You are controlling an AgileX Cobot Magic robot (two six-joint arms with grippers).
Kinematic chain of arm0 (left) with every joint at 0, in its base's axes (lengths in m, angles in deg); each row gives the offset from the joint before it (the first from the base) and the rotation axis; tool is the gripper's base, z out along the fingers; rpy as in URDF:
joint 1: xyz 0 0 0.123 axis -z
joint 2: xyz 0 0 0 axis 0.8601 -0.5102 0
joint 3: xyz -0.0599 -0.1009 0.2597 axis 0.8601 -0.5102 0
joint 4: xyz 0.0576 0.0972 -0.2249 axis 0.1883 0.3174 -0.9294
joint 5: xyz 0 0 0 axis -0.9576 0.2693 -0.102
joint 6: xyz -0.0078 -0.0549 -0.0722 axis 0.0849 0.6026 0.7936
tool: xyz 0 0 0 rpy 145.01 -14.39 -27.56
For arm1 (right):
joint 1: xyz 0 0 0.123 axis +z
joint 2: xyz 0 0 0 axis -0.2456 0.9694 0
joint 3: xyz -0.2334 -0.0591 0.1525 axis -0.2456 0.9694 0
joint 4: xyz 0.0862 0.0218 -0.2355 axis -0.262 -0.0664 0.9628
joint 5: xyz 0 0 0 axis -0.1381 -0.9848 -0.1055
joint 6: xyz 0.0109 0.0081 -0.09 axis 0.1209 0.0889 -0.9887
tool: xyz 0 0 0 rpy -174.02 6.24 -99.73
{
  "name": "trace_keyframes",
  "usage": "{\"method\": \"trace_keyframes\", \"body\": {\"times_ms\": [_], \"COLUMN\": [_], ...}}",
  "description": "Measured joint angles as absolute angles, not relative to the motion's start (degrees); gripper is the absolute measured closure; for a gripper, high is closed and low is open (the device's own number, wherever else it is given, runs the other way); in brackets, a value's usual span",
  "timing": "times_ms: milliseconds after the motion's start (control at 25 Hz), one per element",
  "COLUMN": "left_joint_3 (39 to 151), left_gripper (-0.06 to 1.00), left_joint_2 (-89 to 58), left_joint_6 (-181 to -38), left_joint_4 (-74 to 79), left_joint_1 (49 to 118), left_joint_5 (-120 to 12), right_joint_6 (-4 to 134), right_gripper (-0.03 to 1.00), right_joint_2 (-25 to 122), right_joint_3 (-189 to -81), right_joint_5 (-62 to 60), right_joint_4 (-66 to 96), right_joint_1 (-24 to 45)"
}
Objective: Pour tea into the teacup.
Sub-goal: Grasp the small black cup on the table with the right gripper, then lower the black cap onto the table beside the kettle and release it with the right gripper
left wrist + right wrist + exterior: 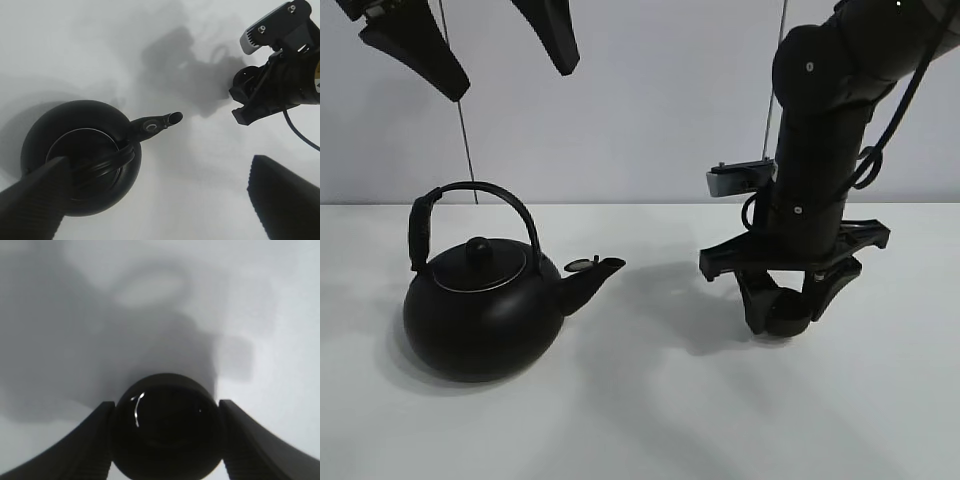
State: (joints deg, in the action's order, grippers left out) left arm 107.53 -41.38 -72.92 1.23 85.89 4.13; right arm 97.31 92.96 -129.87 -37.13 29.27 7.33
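The teacup (786,313) is small, round and matte black, and sits between the fingers of my right gripper (788,300) at the right, low at the table; I cannot tell if it touches. In the right wrist view the teacup (165,427) fills the gap between both fingers (85,450). The black kettle (480,310) with an arched handle stands at the left, its spout pointing right toward the cup. My left gripper (485,40) hangs open and empty high above the kettle (80,155). No tea stream shows.
The white table (650,420) ends at a grey back wall (650,100). The right arm (280,85) shows in the left wrist view, beyond the kettle's spout (165,121).
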Motion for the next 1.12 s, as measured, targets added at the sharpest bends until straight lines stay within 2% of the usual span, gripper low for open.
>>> {"method": "trace_keyframes", "body": {"times_ms": [240, 440, 720, 1120], "left_joint_3": [107.5, 107.5, 107.5, 107.5], "left_gripper": [0.26, 0.26, 0.26, 0.26], "left_joint_2": [-41.4, -41.4, -41.4, -41.4], "left_joint_6": [-72.9, -72.9, -72.9, -72.9], "left_joint_4": [1.2, 1.2, 1.2, 1.2], "left_joint_1": [85.9, 85.9, 85.9, 85.9], "left_joint_5": [4.1, 4.1, 4.1, 3.8], "right_joint_6": [91.3, 85.7, 81.4, 81.1], "right_gripper": [0.57, 0.57, 0.57, 0.57], "right_joint_2": [92.6, 91.9, 91.9, 93.6], "right_joint_3": [-136.2, -137.2, -137.2, -137.2], "right_joint_5": [-42.9, -45.0, -44.3, -41.0], "right_joint_4": [27.4, 24.2, 23.0, 23.5], "right_joint_1": [7.3, 7.7, 13.2, 16.7]}}
